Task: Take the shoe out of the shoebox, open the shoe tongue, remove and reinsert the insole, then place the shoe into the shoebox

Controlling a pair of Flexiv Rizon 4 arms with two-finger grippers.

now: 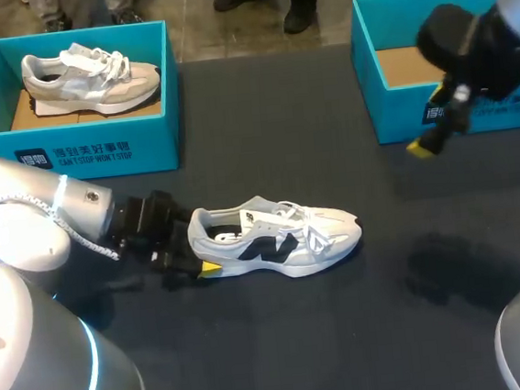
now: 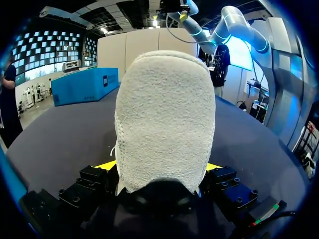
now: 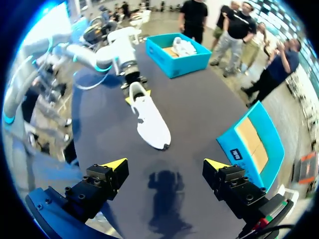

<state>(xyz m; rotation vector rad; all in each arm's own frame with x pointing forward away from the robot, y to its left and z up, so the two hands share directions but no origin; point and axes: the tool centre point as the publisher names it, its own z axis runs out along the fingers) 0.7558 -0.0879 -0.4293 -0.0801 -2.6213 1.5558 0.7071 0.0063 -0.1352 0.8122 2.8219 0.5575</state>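
A white shoe with black side marks (image 1: 278, 239) lies on its sole on the dark table, toe to the right. My left gripper (image 1: 199, 249) is at its heel; in the left wrist view the grey heel (image 2: 164, 114) fills the gap between the two yellow-tipped fingers (image 2: 107, 165), which press it from both sides. My right gripper (image 1: 432, 140) hangs open and holds nothing, in front of the right teal shoebox (image 1: 400, 121), which holds only brown card. From the right wrist view the shoe (image 3: 149, 117) lies far ahead of that open gripper (image 3: 164, 167), and the box (image 3: 254, 144) is beside it.
A second teal shoebox (image 1: 81, 152) stands at the back left with a beige and white shoe (image 1: 92, 77) in it. Dark bare tabletop (image 1: 347, 334) spreads in front of the shoe and between the two boxes.
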